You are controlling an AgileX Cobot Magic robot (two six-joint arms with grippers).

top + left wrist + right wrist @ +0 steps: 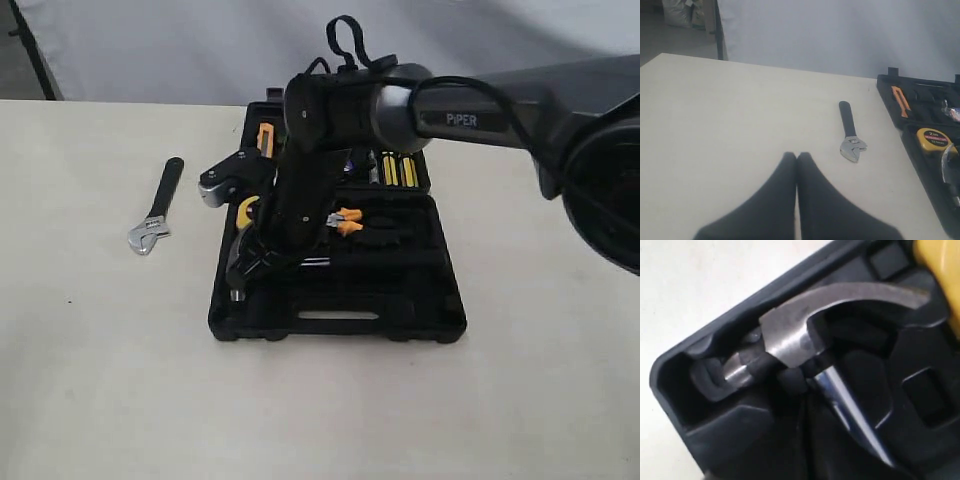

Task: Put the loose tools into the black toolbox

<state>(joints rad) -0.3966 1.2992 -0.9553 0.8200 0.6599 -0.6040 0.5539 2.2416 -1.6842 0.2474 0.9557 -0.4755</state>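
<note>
the hammer [800, 335] lies in the black toolbox [330, 331]. its steel head sits in the moulded recess at the corner of the half with the slot handle, on the side nearest the wrench, and its claw curves toward the yellow tape measure [932, 140]. the right gripper [789, 379] reaches across from the right and points down into that corner. its fingers are pressed together, with the tips against the hammer's neck just under the head; whether they actually pinch the neck cannot be told.

the tape roll [225, 180] is at the toolbox's far half, though it is unclear whether it is on the rim or inside. the orange-handled pliers [345, 222] lie in the toolbox near its middle.

the wrench [850, 132] lies flat on the tabletop [100, 380], left of the toolbox and apart from it, with its handle pointing toward the tabletop's far edge. the left gripper [796, 161] hovers over bare tabletop near the wrench, fingers pressed together on nothing.
</note>
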